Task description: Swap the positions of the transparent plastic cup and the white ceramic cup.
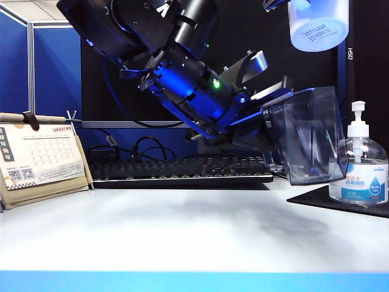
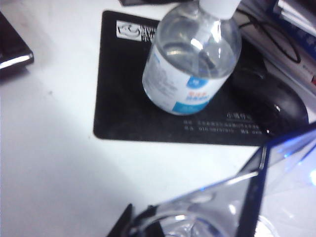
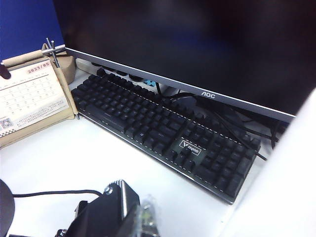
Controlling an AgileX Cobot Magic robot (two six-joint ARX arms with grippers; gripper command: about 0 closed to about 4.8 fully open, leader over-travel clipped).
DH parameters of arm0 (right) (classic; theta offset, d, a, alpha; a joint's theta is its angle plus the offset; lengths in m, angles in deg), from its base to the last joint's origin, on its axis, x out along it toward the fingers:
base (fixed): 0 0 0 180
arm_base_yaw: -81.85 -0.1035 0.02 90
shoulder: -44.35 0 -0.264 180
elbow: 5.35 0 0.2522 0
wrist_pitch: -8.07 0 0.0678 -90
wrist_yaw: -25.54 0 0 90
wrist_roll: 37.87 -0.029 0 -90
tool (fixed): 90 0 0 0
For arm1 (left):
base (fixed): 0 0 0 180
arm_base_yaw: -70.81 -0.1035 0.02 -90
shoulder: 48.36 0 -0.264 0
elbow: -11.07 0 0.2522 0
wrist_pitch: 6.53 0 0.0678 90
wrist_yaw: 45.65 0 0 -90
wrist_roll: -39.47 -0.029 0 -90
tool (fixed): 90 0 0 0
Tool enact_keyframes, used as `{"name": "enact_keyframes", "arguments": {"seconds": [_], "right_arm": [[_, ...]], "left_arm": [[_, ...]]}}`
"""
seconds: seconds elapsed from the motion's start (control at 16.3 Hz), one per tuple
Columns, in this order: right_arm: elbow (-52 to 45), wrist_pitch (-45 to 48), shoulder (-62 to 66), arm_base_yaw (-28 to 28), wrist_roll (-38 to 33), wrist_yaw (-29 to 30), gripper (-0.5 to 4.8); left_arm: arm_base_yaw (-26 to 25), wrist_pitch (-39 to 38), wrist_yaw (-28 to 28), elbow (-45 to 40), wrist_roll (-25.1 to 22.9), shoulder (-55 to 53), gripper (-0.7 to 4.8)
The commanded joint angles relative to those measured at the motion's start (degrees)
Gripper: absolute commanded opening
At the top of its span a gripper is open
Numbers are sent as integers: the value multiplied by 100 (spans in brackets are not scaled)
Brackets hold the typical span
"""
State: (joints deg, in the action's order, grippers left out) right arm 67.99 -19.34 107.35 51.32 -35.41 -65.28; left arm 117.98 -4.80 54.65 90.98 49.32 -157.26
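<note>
The transparent plastic cup, grey-tinted and faceted, hangs tilted above the table's right side, close beside the pump bottle. My left gripper is shut on its handle. In the left wrist view the transparent plastic cup fills the corner by the dark fingers. The white ceramic cup hangs high at the upper right, clear of the table. Only its lower part shows. In the right wrist view the white ceramic cup is a white blur beside my right gripper, which is shut and carries it.
A clear pump bottle with a blue label stands on a black mouse pad at the right. A black mouse lies on the pad. A black keyboard and a monitor stand behind. A desk calendar is at the left.
</note>
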Motion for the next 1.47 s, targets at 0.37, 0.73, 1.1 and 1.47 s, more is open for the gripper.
{"name": "enact_keyframes", "arguments": {"seconds": [0.37, 0.73, 1.1, 1.47], "right_arm": [[68, 280, -59, 7, 79, -9, -6], [68, 245, -59, 7, 79, -9, -6], [66, 186, -59, 7, 79, -7, -6], [66, 186, -59, 7, 79, 94, -6]], "left_arm": [[24, -476, 409, 789, -46, -610, -6], [57, -555, 411, 890, -42, -841, -6], [192, -555, 361, 892, -42, -911, -6], [199, -474, 234, 892, -254, -911, -6]]}}
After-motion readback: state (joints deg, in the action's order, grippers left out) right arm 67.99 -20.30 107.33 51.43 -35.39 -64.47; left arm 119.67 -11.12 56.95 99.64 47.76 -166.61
